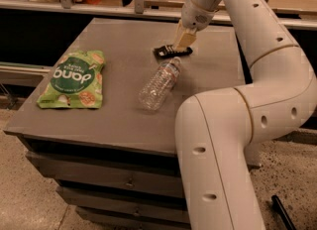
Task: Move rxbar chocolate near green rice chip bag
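The table (119,120) bears one rxbar chocolate (169,51), one green rice chip bag (73,79), one water bottle (159,84) (clear). One gripper (182,44) hangs at one o'clock.

Grey flat-topped surface (124,120) above a stack of grey drawers (124,184). The white jointed robot arm (257,90) rises at lower right and arches over the right edge. Its tan claw (182,41) comes down at the far middle of the surface. The claw's tip meets the right end of the rxbar chocolate (167,52), a small flat black wrapper with white marks. A clear plastic water bottle (159,84) lies on its side just in front of the bar, cap end nearest it. The green rice chip bag (73,79), a flat light-green pouch with a dark-green circle lettered "dang", lies near the left edge, well apart from both.
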